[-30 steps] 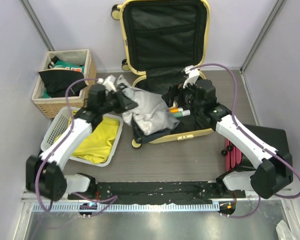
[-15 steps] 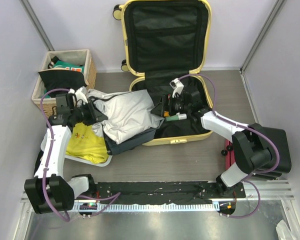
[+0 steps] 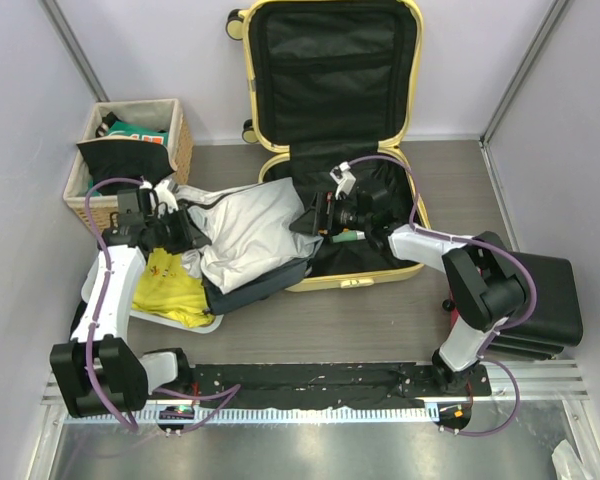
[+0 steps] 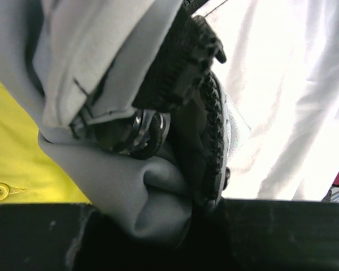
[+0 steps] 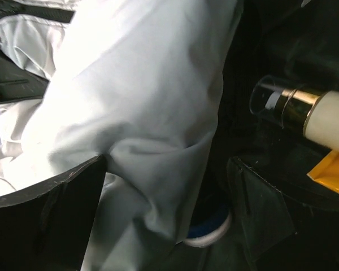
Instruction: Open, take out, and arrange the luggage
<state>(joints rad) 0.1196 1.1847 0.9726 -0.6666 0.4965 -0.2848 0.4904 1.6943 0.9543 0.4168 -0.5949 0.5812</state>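
Grey wood-grain worktop, lilac walls round it. The suitcase sits centre frame and is already open, with the lid propped against the back wall and the base flat on the worktop.

My left end effector, left of centre, is pressed together on a fold of a pale grey garment. The wrist view shows cloth bunched between the ribbed pads. The garment runs from there back over the suitcase's left rim, so it is only partly out. A dark bundle under it hangs over the same rim.

My right end effector, inside the base, is spread. The garment's other end lies between the fingers and is not pinched. A clear-capped tube lies just beside it, at the right of the wrist frame.

Risks, my read:
- My left grip is on a loose fold. A hard pull could slide the cloth out of the pads, and the garment would flop onto the worktop short of the white bin holding the yellow shirt.
- The garment lies on the dark bundle, so dragging it leftward may sweep the bundle off the rim too.
- If I close my right end effector here, it may nip the tube along with the cloth.
- If my right pins the garment while my left pulls, the two fight each other. The cloth strains or the suitcase base skids.
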